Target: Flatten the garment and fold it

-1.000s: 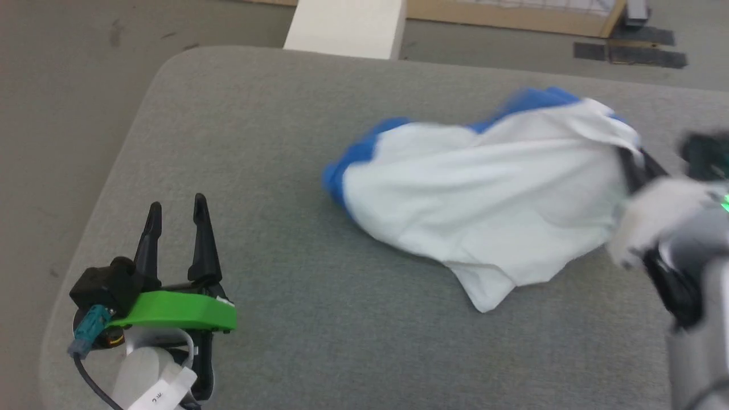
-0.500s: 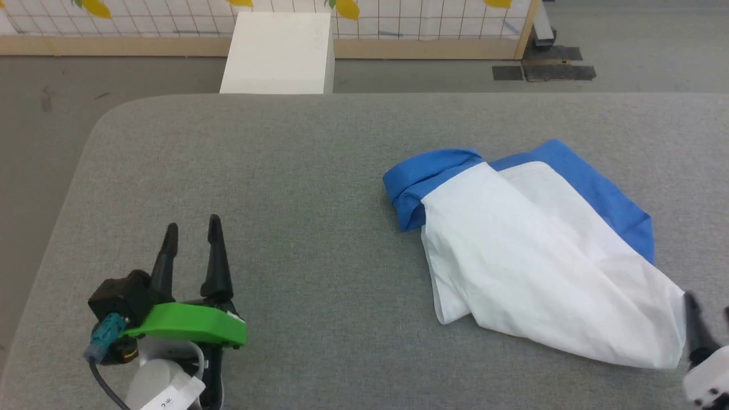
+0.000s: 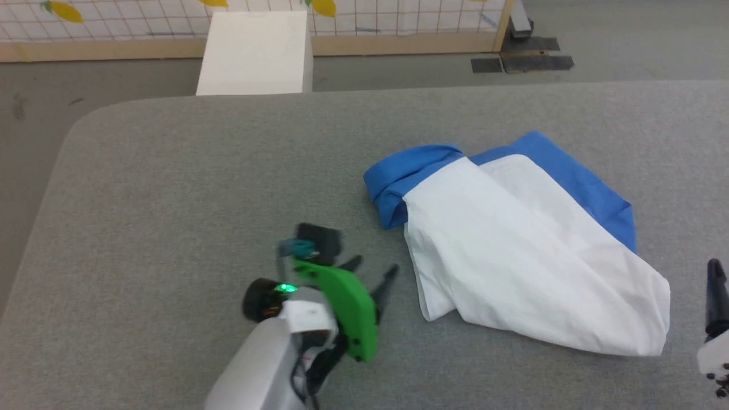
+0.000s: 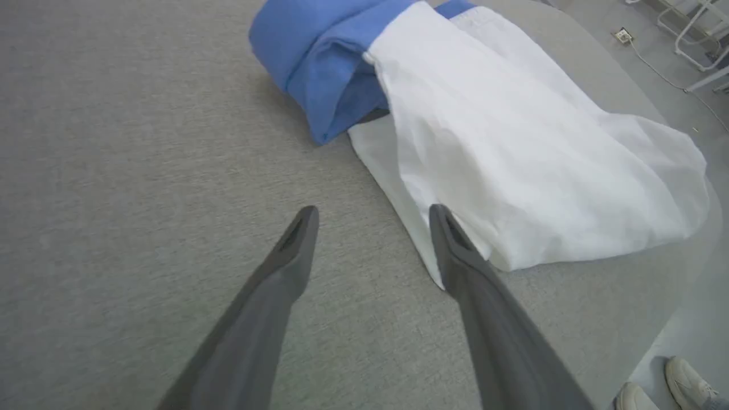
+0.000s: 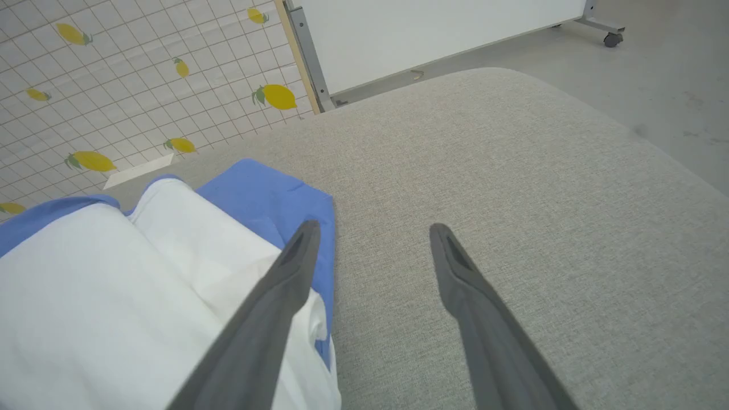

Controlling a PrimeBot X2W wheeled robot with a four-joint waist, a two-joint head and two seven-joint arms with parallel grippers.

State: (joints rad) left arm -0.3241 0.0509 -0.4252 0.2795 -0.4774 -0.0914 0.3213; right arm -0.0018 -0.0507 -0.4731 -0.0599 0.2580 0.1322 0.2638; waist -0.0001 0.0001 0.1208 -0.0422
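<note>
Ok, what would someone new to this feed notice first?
The crumpled white shirt with bright blue sleeves, bunched on the right half of the grey padded table. Then the left tool with its green bracket, open, pointing at the shirt's near-left edge.

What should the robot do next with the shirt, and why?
Probably ease the left gripper forward and shut it on the near white corner of the garment, ready to spread it. That gripper hangs open just beside the corner, and the garment lies bunched, not flat yet.
</note>
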